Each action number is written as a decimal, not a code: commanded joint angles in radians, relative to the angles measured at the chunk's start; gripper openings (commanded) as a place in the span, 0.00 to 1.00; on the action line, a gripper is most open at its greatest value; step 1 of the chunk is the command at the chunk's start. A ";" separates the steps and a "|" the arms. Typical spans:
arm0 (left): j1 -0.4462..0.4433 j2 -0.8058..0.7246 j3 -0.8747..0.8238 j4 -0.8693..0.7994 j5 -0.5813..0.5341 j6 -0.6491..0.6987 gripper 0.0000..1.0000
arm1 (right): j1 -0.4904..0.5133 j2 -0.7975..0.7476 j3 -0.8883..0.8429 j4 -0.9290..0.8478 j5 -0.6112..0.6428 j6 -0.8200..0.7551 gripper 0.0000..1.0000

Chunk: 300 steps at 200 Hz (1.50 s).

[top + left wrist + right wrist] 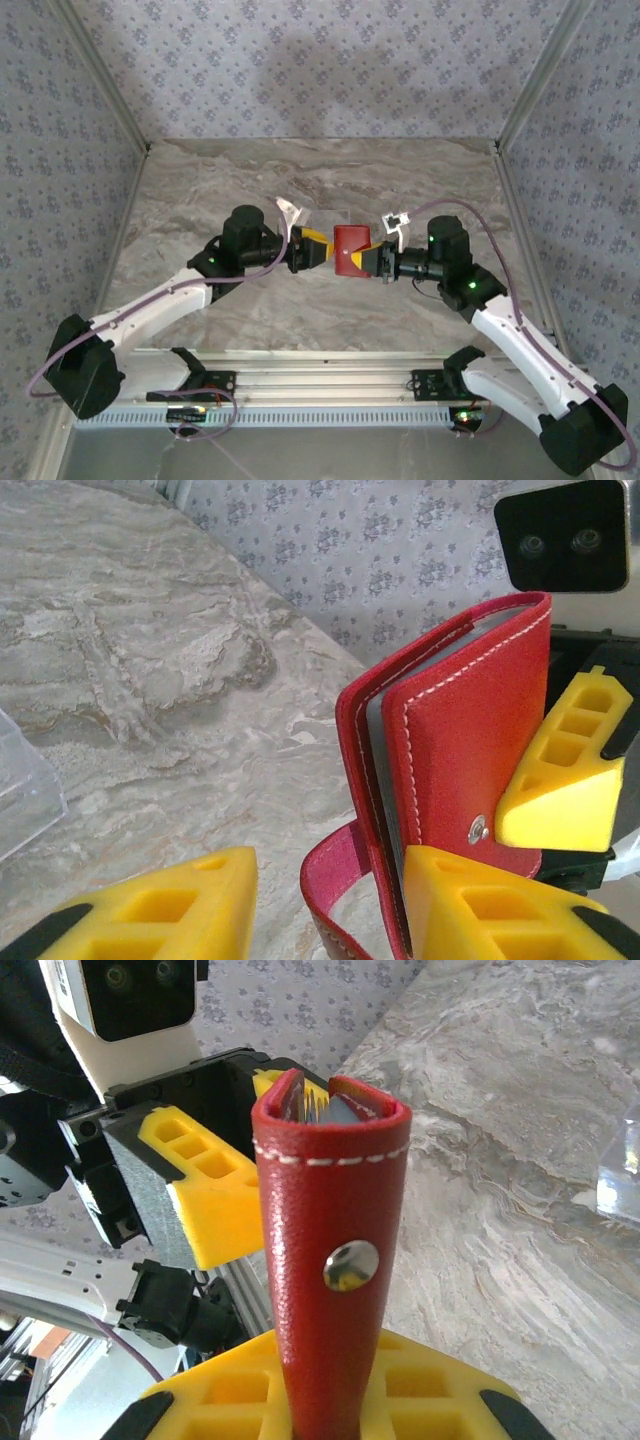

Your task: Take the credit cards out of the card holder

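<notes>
The red card holder (350, 249) is held on edge above the table's middle, between both arms. My right gripper (330, 1410) is shut on its lower part, below the metal snap (351, 1265). Grey leaves (335, 1110) show between its slightly parted covers, and I cannot pick out the credit cards among them. My left gripper (330, 880) is open around the holder's other edge (365, 780). The red side tab (335, 865) curls between its fingers. One yellow finger (480, 900) lies against the front cover, and the other (180, 905) stands apart from the tab.
A clear plastic rectangle (20, 780) lies flat on the marble table (250, 180), also seen from the right wrist (620, 1160). Patterned walls close in the back and both sides. The arms' bases sit along the rail (320, 385) at the near edge.
</notes>
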<state>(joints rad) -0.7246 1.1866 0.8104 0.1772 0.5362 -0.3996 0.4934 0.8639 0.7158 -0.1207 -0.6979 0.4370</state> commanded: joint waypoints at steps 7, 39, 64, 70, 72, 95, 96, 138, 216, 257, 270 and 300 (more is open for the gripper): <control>0.003 -0.027 -0.002 0.027 0.042 -0.002 0.39 | 0.003 -0.041 0.030 0.069 -0.059 0.013 0.10; 0.003 -0.034 0.000 0.034 0.080 -0.002 0.36 | 0.005 -0.056 0.039 0.085 -0.077 0.028 0.10; 0.003 -0.044 -0.002 0.052 0.126 -0.001 0.32 | 0.011 -0.063 0.042 0.106 -0.098 0.037 0.10; 0.003 -0.046 -0.004 0.058 0.134 -0.001 0.32 | 0.013 -0.064 0.043 0.107 -0.100 0.036 0.10; 0.004 -0.048 -0.005 0.061 0.137 -0.001 0.32 | 0.014 -0.063 0.043 0.107 -0.100 0.036 0.10; 0.003 -0.065 -0.019 0.105 0.183 -0.009 0.28 | 0.021 -0.068 0.049 0.104 -0.098 0.036 0.10; 0.003 -0.066 -0.019 0.105 0.184 -0.009 0.28 | 0.022 -0.067 0.050 0.103 -0.098 0.036 0.10; 0.002 -0.070 -0.012 0.078 0.215 0.009 0.15 | 0.031 -0.072 0.053 0.092 -0.082 0.029 0.11; 0.011 -0.099 -0.020 -0.009 0.151 0.056 0.00 | 0.025 -0.064 0.000 -0.005 0.068 0.002 0.40; 0.024 -0.067 -0.060 -0.045 0.104 0.049 0.00 | 0.024 -0.019 -0.075 0.027 0.103 0.063 0.50; 0.030 -0.042 -0.075 -0.049 0.097 0.033 0.00 | 0.025 0.009 -0.099 0.050 0.103 0.086 0.50; 0.030 0.017 -0.111 -0.036 0.103 0.000 0.00 | 0.030 0.088 -0.140 0.072 0.127 0.116 0.51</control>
<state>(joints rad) -0.7006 1.1675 0.7227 0.1303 0.6403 -0.3725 0.5194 0.9054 0.6029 -0.0845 -0.6029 0.5095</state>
